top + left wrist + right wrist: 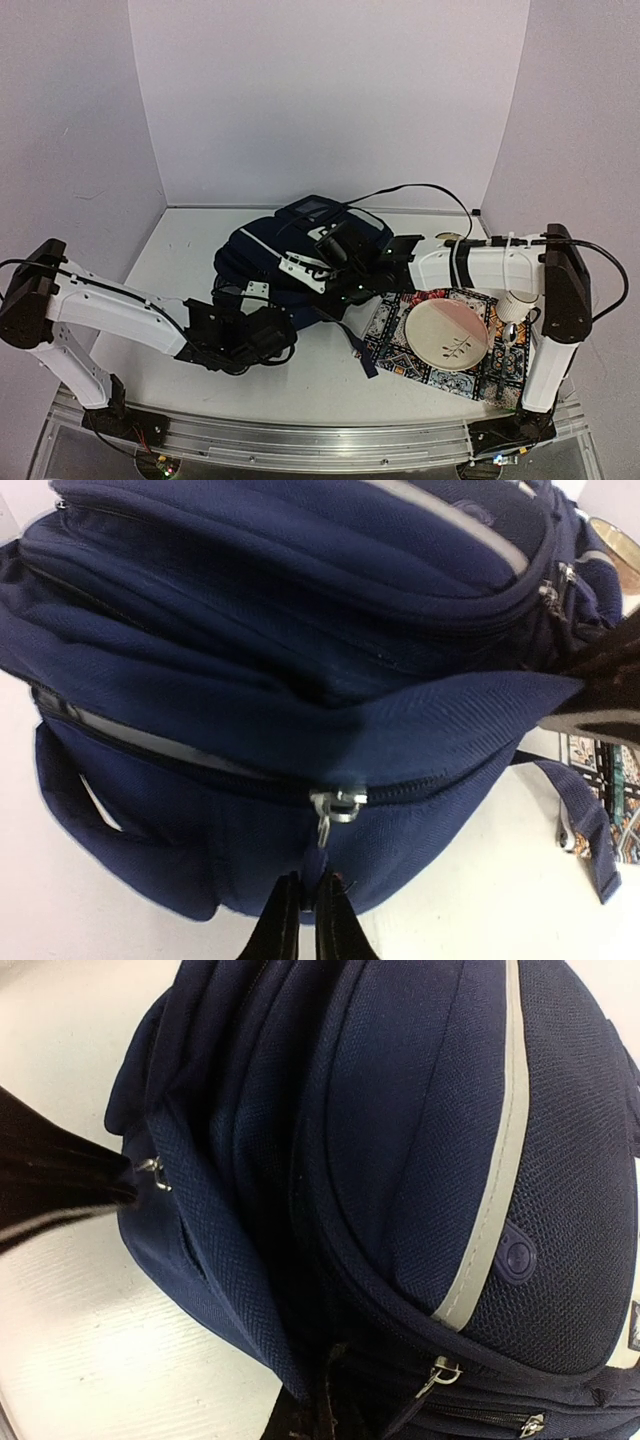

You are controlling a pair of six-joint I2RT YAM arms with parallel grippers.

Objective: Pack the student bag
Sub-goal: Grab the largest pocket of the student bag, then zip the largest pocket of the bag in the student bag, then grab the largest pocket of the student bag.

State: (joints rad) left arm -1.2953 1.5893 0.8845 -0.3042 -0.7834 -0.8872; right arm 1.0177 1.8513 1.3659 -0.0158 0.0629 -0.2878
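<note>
Opening step: L claw [309,888] pinched near-shut on zip pull [337,805] of bag [300,600], R claw [312,1412] shut on bag fabric; next prob. drag pull along zip w/o slipping.

The student bag [255,262] is a bulky dark navy fabric backpack that lies slumped on the worktop [180,250], just beside the left edge of the patterned mat [400,345]. A pale grey stripe [490,1210] crosses its mesh front pocket. A metal zip pull [337,805] hangs at the end away from the mat, and a dark strap [590,830] trails toward the mat.
</note>
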